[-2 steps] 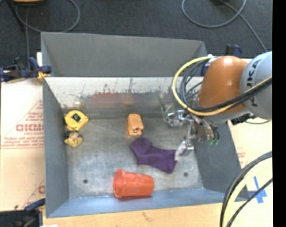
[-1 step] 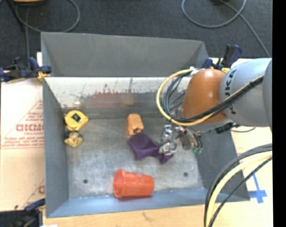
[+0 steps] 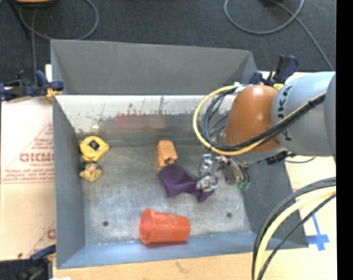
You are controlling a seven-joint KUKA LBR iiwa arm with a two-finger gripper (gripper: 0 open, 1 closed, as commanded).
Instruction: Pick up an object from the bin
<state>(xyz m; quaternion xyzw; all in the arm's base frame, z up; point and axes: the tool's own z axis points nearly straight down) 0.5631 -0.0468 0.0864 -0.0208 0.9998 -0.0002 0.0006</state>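
My gripper hangs low in the right half of the bin, its metal fingers down at the right end of a crumpled purple cloth. The cloth's right edge lies right at the fingertips, but whether it is pinched between them is hidden. A small orange block sits just above the cloth, touching its top edge.
An orange-red cup lies on its side near the front wall. A yellow tape measure with a small yellow piece below it rests by the left wall. The arm and its orange cover hang over the bin's right side.
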